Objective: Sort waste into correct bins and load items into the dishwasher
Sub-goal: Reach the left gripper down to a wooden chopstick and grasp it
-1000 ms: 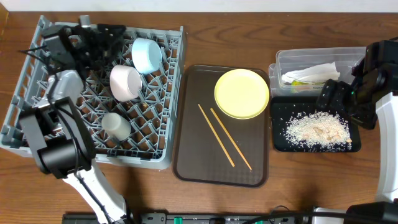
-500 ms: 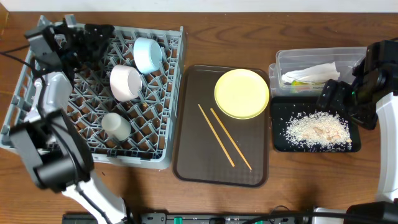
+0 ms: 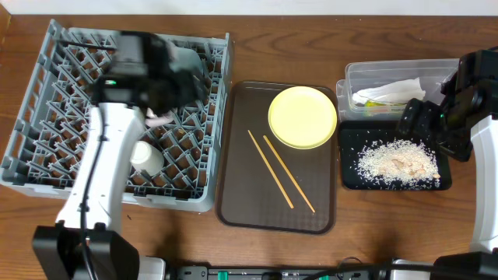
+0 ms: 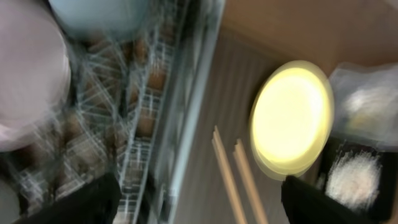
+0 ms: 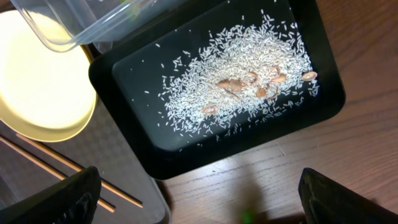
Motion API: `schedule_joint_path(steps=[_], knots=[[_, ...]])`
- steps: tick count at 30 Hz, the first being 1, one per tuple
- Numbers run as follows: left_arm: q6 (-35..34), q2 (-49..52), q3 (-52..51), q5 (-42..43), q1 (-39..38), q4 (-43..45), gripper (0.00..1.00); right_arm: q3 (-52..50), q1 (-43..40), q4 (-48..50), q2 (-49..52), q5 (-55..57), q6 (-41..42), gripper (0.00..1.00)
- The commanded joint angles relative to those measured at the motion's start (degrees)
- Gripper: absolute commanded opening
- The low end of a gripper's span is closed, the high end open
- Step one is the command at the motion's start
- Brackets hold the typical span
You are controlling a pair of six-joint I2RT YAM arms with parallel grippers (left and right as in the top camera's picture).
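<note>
**Bowls and cup racked, plate and chopsticks on the tray, waste in two bins**

A large square grey dish rack (image 3: 47, 117) of upright pegs fills the table's left side. Toward its back right, a light blue bowl (image 4: 102, 14) and a white bowl (image 4: 25, 74) sit next to each other, both blurred. A small white cup (image 3: 149, 159) rests nearer the front. Just beside the rack, a brown serving tray (image 3: 241, 198) carries a round yellow plate (image 3: 303, 117) lying flat and two thin wooden chopsticks (image 3: 271, 169), roughly parallel and slanted. At the far right, a clear plastic tub (image 3: 359, 75) holds a crumpled white napkin (image 3: 393, 90) and a green-and-yellow wrapper (image 3: 366, 99). Directly in front of it, a shallow black tray (image 3: 348, 179) holds scattered rice (image 3: 397, 162) with pale orange bits.
</note>
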Motion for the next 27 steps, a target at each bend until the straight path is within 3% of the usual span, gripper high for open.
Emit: schedule_joint_path(steps=[1, 7, 11, 18, 27], knots=[[-1.8, 0.0, -0.4, -8.0, -6.6, -4.1, 0.86, 0.9, -0.2, 0.1, -0.1, 0.5, 0.5, 0.99], [-2.3, 0.4, -2.0, -3.9, -18.4, -5.3, 0.86, 0.9, -0.2, 0.3, -0.1, 0.5, 0.5, 0.99], [-2.5, 0.9, -3.0, -9.2, -24.1, -5.1, 0.86, 0.9, -0.2, 0.0, -0.1, 0.5, 0.5, 0.99], [-20.4, 4.7, -5.7, -14.6, -29.4, -4.5, 0.86, 0.9, -0.2, 0.0, -0.1, 0.5, 0.5, 0.99], [-26.1, 14.2, -6.0, -14.6, -33.1, -0.7, 0.86, 0.9, -0.2, -0.1, -0.1, 0.5, -0.1, 0.99]])
